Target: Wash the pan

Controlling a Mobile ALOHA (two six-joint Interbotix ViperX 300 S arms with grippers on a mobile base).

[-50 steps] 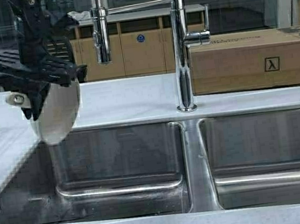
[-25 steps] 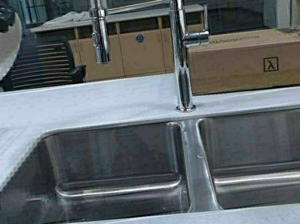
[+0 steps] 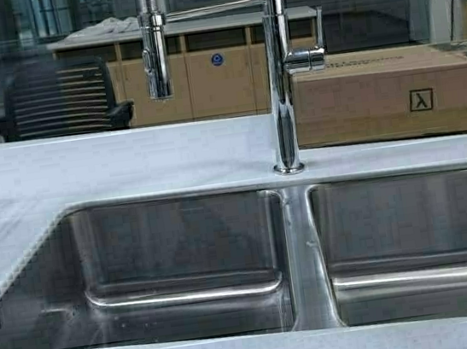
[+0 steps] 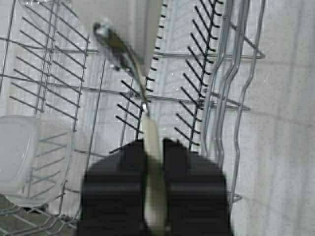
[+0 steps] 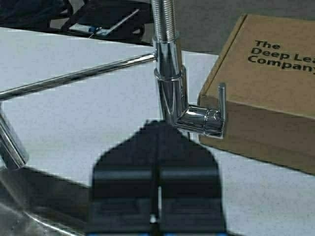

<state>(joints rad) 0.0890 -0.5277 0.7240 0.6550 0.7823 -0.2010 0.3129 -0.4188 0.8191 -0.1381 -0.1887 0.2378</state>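
A: Where is the small cream-white round frying pan (image 4: 140,29)?
B: Over the silver wire dish rack (image 4: 197,98), seen only by the left wrist camera. The left gripper (image 4: 154,162) is clamped on the pan's stubby cream handle (image 4: 153,172), with the pan body edge-on among the rack's prongs. A clear plastic container (image 4: 22,157) sits in the rack beside it.
A: And the right gripper (image 5: 156,147)?
B: Its black fingers are pressed together on nothing, near the chrome faucet (image 3: 279,74) and its lever (image 5: 221,105), with the brown cardboard box (image 3: 395,93) behind on the white surface (image 3: 171,157).
A: The steel double sink (image 3: 300,252)?
B: Neither arm shows over it from above.
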